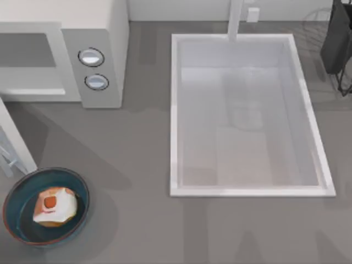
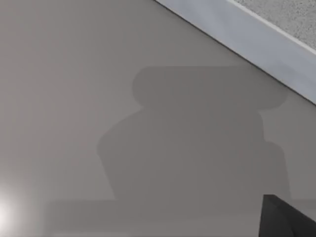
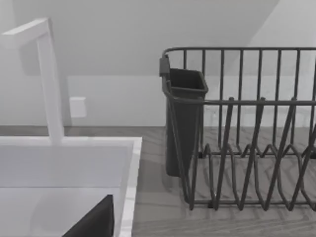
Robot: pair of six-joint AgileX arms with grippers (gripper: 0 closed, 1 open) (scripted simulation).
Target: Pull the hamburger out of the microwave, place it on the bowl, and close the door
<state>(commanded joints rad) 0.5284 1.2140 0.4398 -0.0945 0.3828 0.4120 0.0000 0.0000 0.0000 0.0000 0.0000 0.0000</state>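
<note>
The hamburger (image 1: 54, 207) lies inside the bowl (image 1: 19, 190), a little toward the bowl's right half, its white top with the round orange-red spot facing up and its tan bun edge showing along the lower side. The bowl stands at the near left corner of the grey table (image 1: 143, 220), dark blue with a thin reddish rim. Just beside the bowl's upper left edge a white slanted panel (image 1: 14, 144) runs out past the left border of the top view; whether it is the microwave's door cannot be told. The microwave (image 1: 99, 22) stands at the far left of the table, well apart from the bowl, with its grey side panel and two round knobs (image 1: 91, 57) turned toward the camera and a darker recess (image 1: 27, 50) showing to the left of that panel. To the right of the microwave a white sink (image 1: 175, 110) is set into the table, with a white faucet (image 1: 235, 21) at its far edge. A dark wire dish rack (image 3: 247, 128) with a dark cup holder (image 3: 183, 123) stands beyond the sink's right far corner. The left wrist view looks at a plain grey surface with a shadow on it. Whether either gripper's fingers are spread or pressed together cannot be told.
</note>
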